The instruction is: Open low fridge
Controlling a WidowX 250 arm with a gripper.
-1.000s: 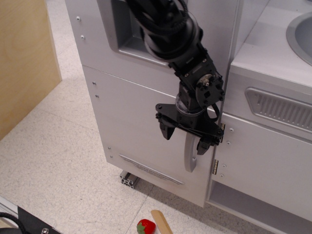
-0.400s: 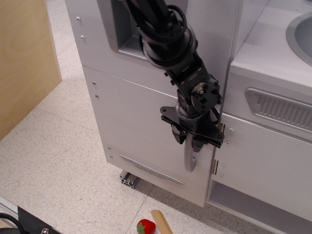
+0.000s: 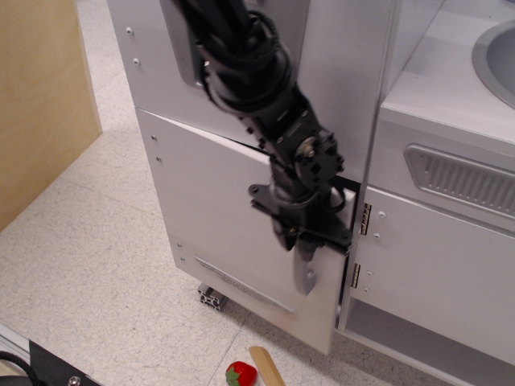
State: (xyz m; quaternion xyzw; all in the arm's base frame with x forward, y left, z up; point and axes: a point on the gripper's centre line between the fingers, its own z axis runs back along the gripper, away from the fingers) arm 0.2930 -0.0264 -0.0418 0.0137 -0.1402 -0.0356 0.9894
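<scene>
The low fridge door is flat white-grey with a slanted silver trim strip near its bottom. It stands slightly ajar, with a dark gap along its right edge. My black gripper is shut on the curved silver handle at the door's right side, gripping its upper part. The arm comes down from the top of the view and hides part of the upper door.
A white cabinet door with small hinges stands right of the fridge, under a grey vent. A wooden panel stands at the left. A toy strawberry and a wooden stick lie on the floor in front.
My gripper closed on the handle and moved left and toward the camera. The low fridge door swung from shut to slightly ajar.
</scene>
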